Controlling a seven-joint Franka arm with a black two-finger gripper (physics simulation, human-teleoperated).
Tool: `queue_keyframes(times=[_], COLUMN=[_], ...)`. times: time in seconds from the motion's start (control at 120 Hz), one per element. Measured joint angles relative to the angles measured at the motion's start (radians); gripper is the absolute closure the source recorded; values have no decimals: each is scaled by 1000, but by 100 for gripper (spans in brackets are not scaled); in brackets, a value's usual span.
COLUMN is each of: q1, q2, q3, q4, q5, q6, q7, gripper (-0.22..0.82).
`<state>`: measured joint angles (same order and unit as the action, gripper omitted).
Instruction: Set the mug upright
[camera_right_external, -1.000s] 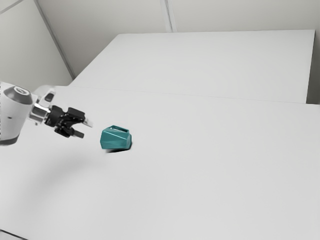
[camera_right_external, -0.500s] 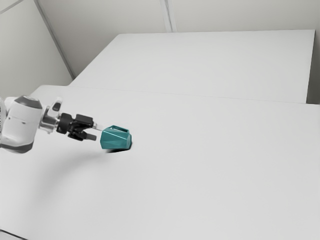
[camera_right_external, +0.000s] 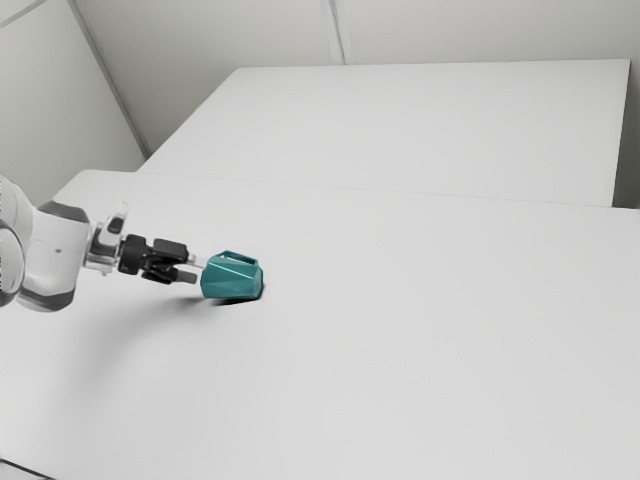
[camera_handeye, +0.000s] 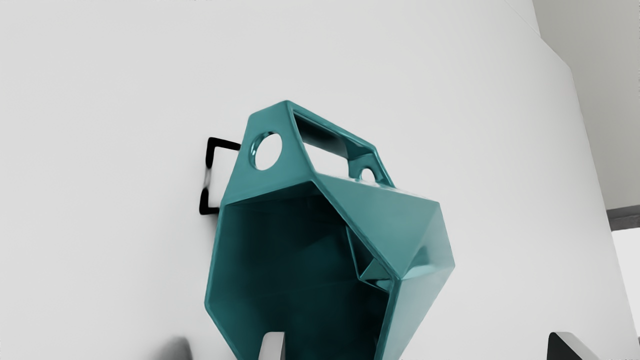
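Observation:
The teal faceted mug (camera_right_external: 232, 278) lies on its side on the white table, its mouth facing my gripper (camera_right_external: 199, 270), which stands right beside it on the exterior view's left. In the wrist view the hollow mouth and the handle of the mug (camera_handeye: 420, 230) face the camera. My gripper (camera_handeye: 415, 345) is open there, its fingers wide apart. One fingertip (camera_handeye: 273, 345) overlaps the mug's mouth, while the other is past the mug's outer wall. Whether either finger touches the mug cannot be told.
The white table (camera_right_external: 420, 340) extends around the mug. Behind it is another white surface (camera_right_external: 430, 130), with pale walls beyond. A dark line crosses the near left corner of the exterior view. The mug's dark shadow falls on the table beside it.
My gripper has moved toward the exterior view's right and a little lower, up to the mug, with the hand turning somewhat. The mug has stayed where it was.

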<state>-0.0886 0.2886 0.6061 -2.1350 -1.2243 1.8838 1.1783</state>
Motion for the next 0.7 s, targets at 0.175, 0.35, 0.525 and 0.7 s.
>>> queue_keyframes(times=[0.175,0.35,0.525,0.7], q1=[18,27,38,42], q2=[46,72,95,110], q3=[-14,-20,-42,-58], q4=[28,48,66,77], q5=[-24,-36,-51,-66], q6=[-30,-55,-69,-76], q7=[40,70,93,110], gripper=[4,4,6,14])
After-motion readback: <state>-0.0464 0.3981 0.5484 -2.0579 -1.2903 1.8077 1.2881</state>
